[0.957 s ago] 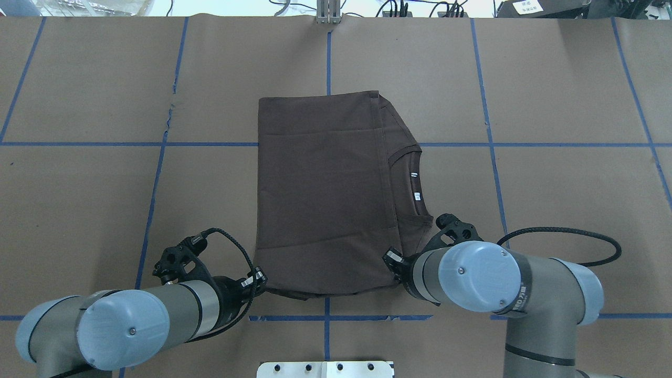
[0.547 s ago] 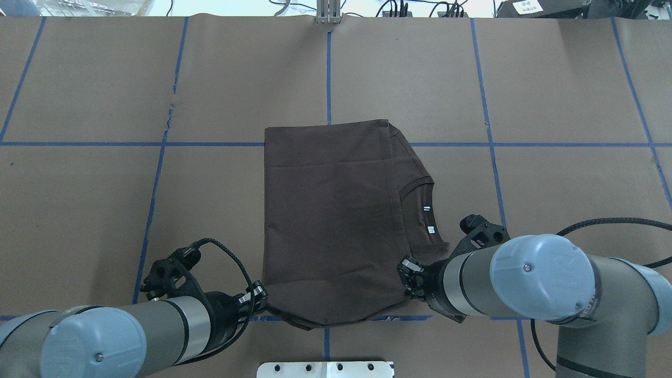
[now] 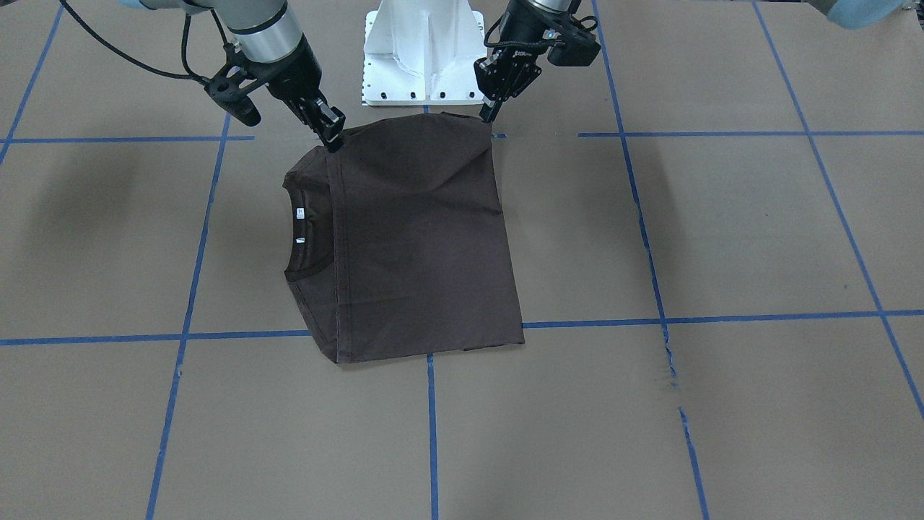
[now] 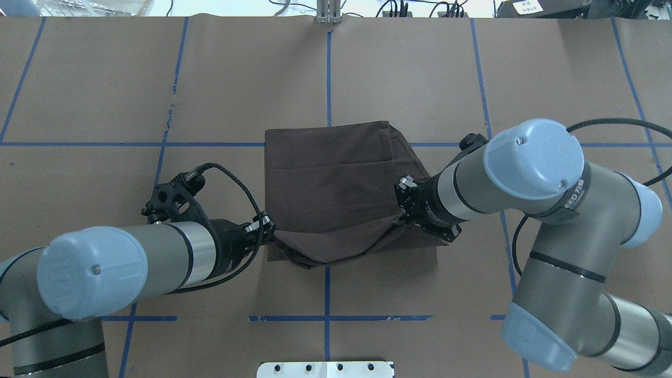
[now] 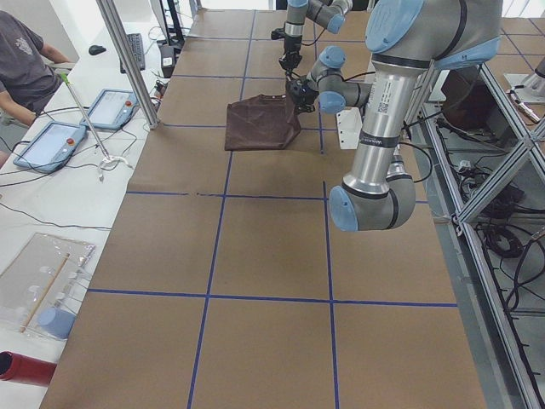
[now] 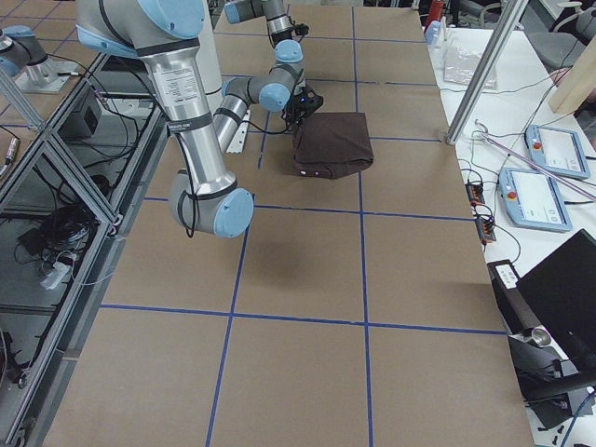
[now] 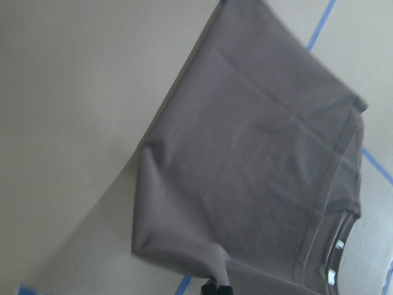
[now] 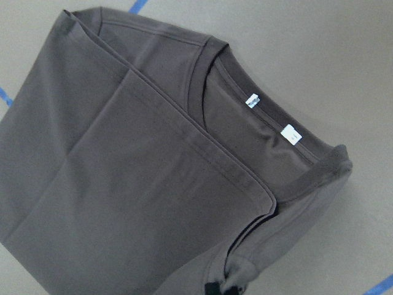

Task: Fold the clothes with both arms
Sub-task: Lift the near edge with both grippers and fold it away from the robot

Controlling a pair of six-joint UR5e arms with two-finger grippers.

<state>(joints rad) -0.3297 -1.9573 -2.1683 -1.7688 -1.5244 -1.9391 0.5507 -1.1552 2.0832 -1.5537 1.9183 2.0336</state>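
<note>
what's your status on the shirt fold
Left gripper, right gripper shut on T-shirt, robot-side corners. That edge lifted. White pedestal base behind, apart.

Bare desk (image 4: 105, 79) stretches wide around the shirt (image 4: 336, 178). The left arm (image 4: 173, 257) and right arm (image 4: 472, 184) flank its raised near edge; the white base (image 3: 422, 50) stands close behind them.

The left arm (image 4: 157, 257) and right arm (image 4: 472, 184) are silver-grey tubes with black bands and rounded light-blue caps (image 4: 92, 273). The right arm's big cap shows small screws at 11 and 4 o'clock, and the black ring (image 4: 575, 191) beside it bears white lettering. A braided black cable (image 4: 231, 176) loops off each wrist, and the left gripper (image 3: 488, 114) and right gripper (image 3: 336, 144) are slim and black with silver fittings.
</note>
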